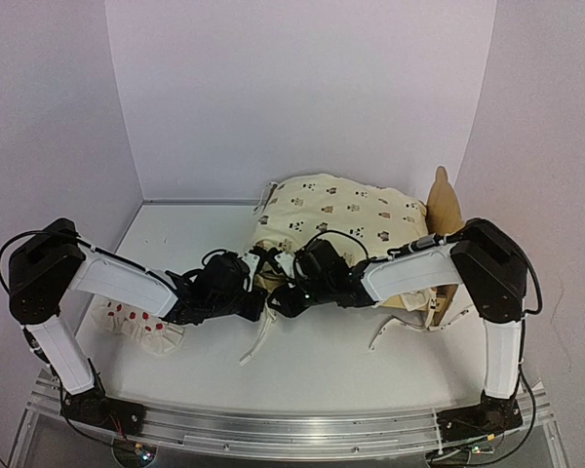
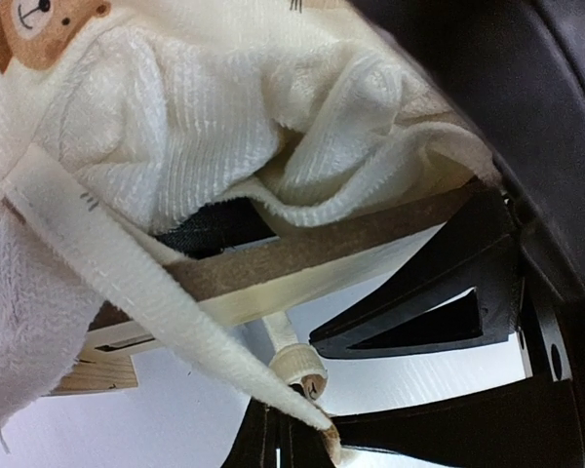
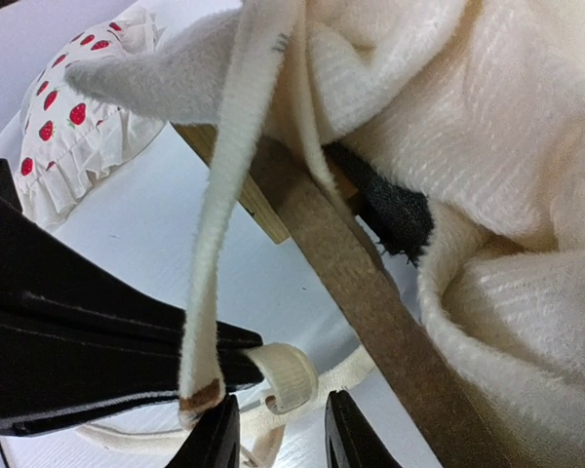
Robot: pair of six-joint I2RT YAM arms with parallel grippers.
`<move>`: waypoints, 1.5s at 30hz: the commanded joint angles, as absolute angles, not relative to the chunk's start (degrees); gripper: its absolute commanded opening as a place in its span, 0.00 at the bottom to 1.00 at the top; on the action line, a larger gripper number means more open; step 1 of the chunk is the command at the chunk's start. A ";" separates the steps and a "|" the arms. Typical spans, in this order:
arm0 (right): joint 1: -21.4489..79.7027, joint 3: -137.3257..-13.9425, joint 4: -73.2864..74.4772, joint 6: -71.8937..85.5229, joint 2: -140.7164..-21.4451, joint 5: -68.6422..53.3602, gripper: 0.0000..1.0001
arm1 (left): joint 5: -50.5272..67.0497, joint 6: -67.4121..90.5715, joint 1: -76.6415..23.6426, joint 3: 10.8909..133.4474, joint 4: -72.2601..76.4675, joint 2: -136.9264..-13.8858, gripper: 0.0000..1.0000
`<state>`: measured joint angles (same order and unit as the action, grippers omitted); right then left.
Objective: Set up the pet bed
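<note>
Leftmost, the pillow [image 1: 127, 320] lies well apart from the pet bed [image 1: 446, 207], which sits under the quilt [image 1: 341, 210]. At the bed's left rail, the left gripper [image 2: 291, 444] pinches a cream tie [image 3: 219, 244]. Just beside it, the right gripper [image 3: 278, 439] has its jaws parted.

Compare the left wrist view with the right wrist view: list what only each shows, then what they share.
Only left wrist: a bear print on the quilt. Only right wrist: the strawberry-dotted pillow. Both: the pet bed rail under the bunched quilt, its dark fabric base, and the cream strap pinched by the left gripper.
</note>
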<state>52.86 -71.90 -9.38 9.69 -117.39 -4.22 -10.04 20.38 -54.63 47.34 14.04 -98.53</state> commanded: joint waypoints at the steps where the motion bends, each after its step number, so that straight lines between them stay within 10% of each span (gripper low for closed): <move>1: 52.99 -73.29 -13.23 10.11 -118.85 -2.29 0.28 | -7.64 19.51 -54.93 46.90 16.36 -95.45 0.00; 25: 53.04 -72.33 -14.59 12.46 -118.88 5.02 0.00 | -4.70 20.09 -54.93 46.06 14.98 -94.65 0.00; 36: 53.42 -70.84 -10.98 13.87 -115.89 7.38 0.00 | -7.12 22.87 -56.66 46.83 0.75 -89.64 0.59; 45: 53.44 -71.58 -8.27 14.83 -115.62 9.10 0.00 | -11.40 23.64 -64.33 50.66 -10.58 -92.86 0.67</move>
